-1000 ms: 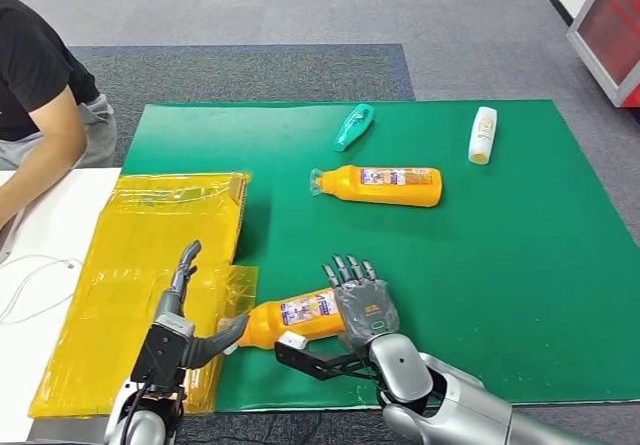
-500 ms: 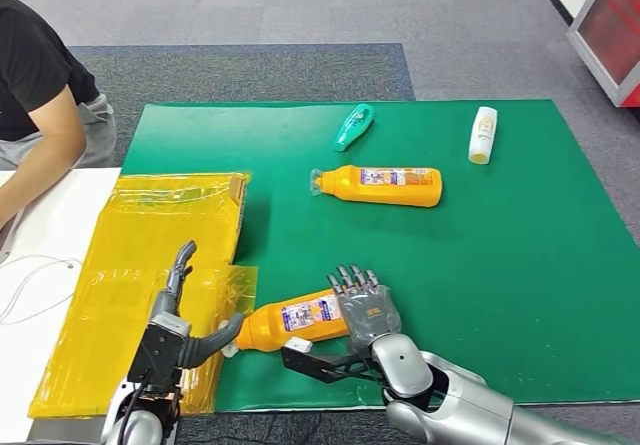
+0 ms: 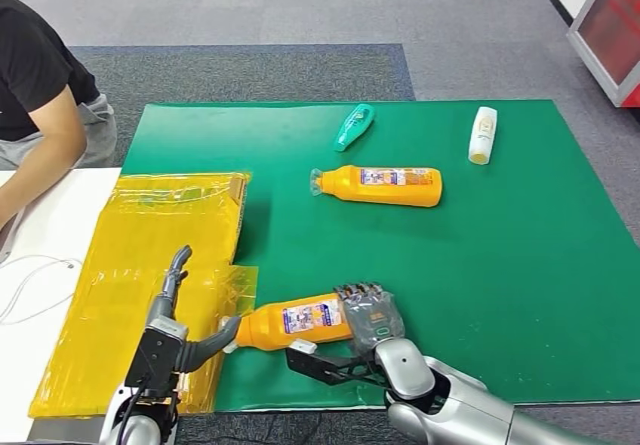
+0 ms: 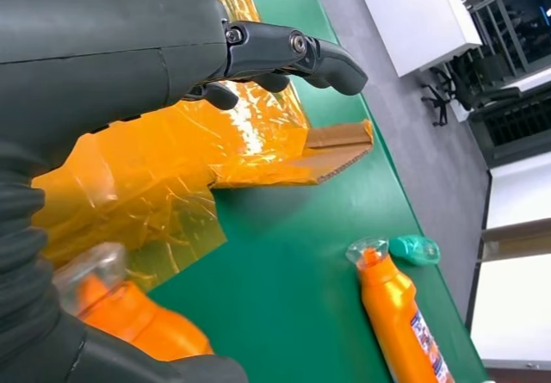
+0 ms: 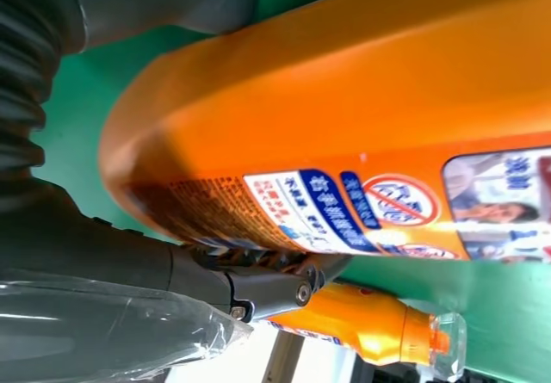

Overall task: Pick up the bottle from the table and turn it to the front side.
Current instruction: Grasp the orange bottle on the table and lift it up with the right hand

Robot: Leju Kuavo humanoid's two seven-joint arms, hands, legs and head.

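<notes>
**Inspector:** Where is the bottle [image 3: 302, 320]?

**Assistant:** Lying on its side at the near edge of the green mat [image 3: 483, 265], cap toward the yellow film [image 3: 143, 265], label up. From the head view alone I cannot tell whether it touches the mat or is just clear of it.

**Inspector:** Right hand [image 3: 373, 315]?

**Assistant:** Wrapped over the bottle's base end, fingers curled across the top. The right wrist view shows the orange body pressed close against the hand, so I judge it a firm hold, taken at the base to leave the label free for turning.

**Inspector:** Left hand [image 3: 185, 330]?

**Assistant:** Holding nothing, fingers spread wide. Its thumb reaches toward the cap and hovers above the neck, not touching it. The other fingers point away over the film.

**Inspector:** Anything else?

**Assistant:** A second orange bottle [image 3: 381, 185], a teal bottle [image 3: 353, 127] and a white bottle [image 3: 483, 133] lie farther back, well apart. A person [image 3: 38, 95] sits at the far left.
</notes>
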